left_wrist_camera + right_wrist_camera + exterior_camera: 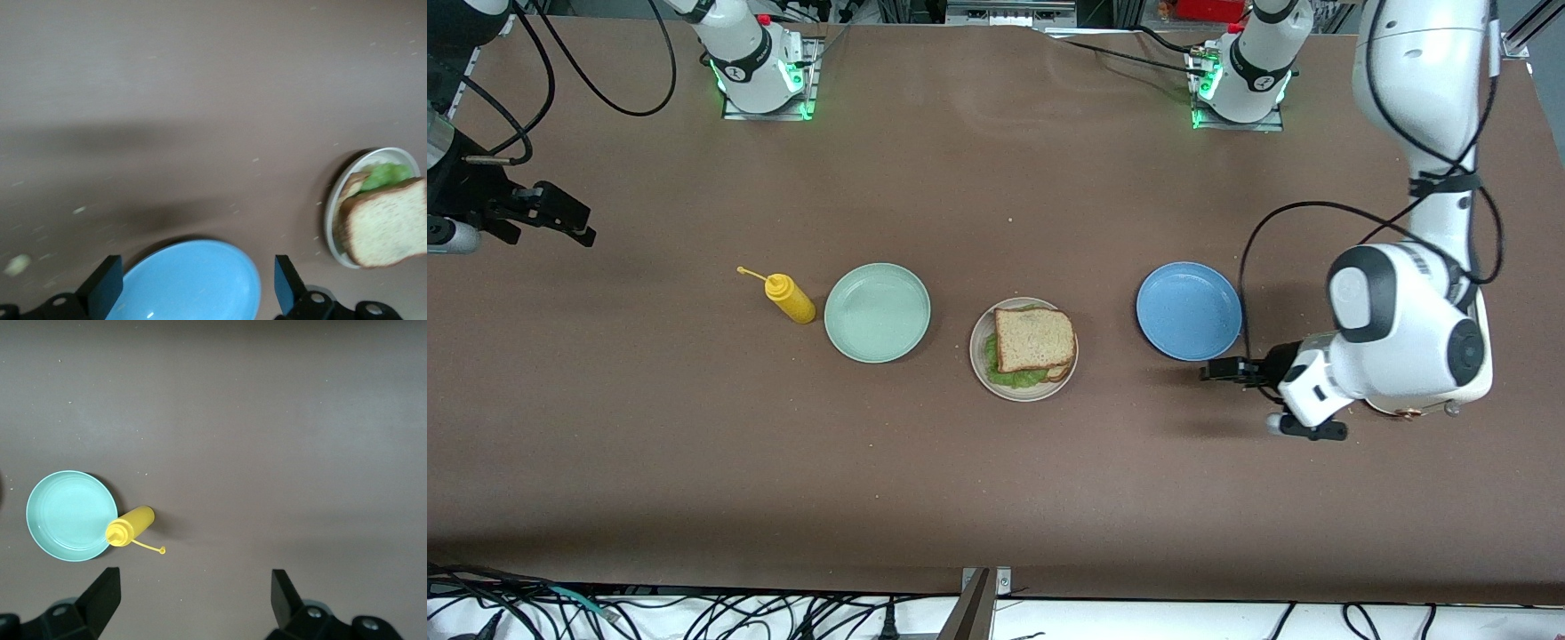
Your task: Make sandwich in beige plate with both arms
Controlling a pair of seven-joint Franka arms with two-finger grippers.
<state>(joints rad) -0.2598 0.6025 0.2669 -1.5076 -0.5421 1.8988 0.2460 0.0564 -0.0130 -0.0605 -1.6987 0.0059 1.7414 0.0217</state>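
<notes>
The round, shallow, pale beige plate (pixel 979 366) is sitting near the middle of the brown matte surface (pixel 996 498), between the round mint-green plate (pixel 877 312) and the round blue plate (pixel 1189 310). The sandwich (pixel 1034 342) is lying on the beige plate: a squarish slice of light-brown toasted bread with a darker crust is covering most of it. The ruffled green lettuce leaf (pixel 1014 376) is showing only as a fringe along the edge nearer the front camera, and the lower slice is showing only as a corner.

The yellow plastic squeeze bottle (pixel 791 298) is lying just beside the mint-green plate, toward the right arm's end of the surface, with its thin tethered cap trailing away from the plate.

The left claw (pixel 1221 370) is hovering over bare surface just beside the blue plate, and its black fingers (pixel 105 287) are standing spread with nothing between them. In the left wrist view the blue plate (pixel 193 283) is being cut off by the picture's edge, and the sandwich (pixel 387 223) is also partly cut off.

The right claw (pixel 560 218) is hovering over the right arm's end of the surface, well apart from every plate. Its fingers (pixel 100 597) are spread and empty; the arm itself is largely cut off in the front view.
</notes>
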